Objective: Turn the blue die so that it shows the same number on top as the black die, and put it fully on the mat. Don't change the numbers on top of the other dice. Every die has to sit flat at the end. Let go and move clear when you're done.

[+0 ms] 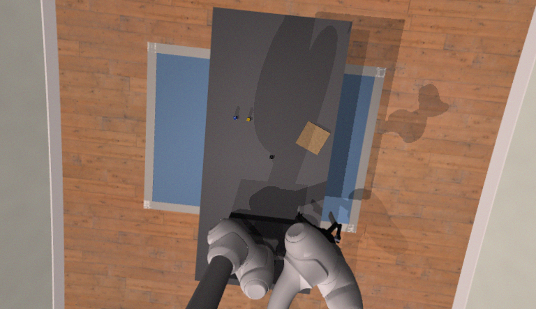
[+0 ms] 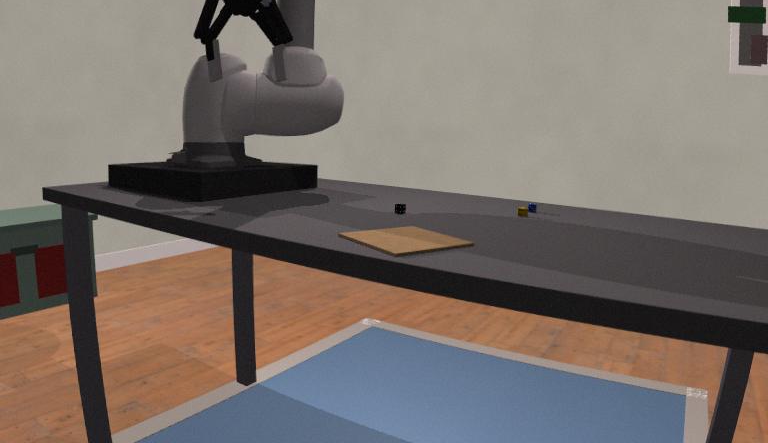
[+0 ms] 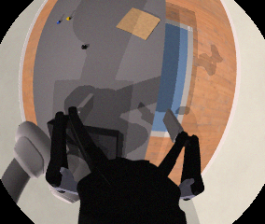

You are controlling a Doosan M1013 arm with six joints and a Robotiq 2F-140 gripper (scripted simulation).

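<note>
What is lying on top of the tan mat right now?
Nothing shows on the mat. The black die, yellow die and blue die all sit off it on the table. No part of the mat is covered.

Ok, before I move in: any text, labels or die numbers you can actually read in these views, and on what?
No readable text, label or brand in any view.
Black die: pale pips show, too small to count.
Blue die: top number too small to read.
Yellow die: top number too small to read.
Wall panel: coloured blocks only, no lettering.
Mat: plain, unmarked.
Gripper: open, holds nothing, no markings visible.
</note>
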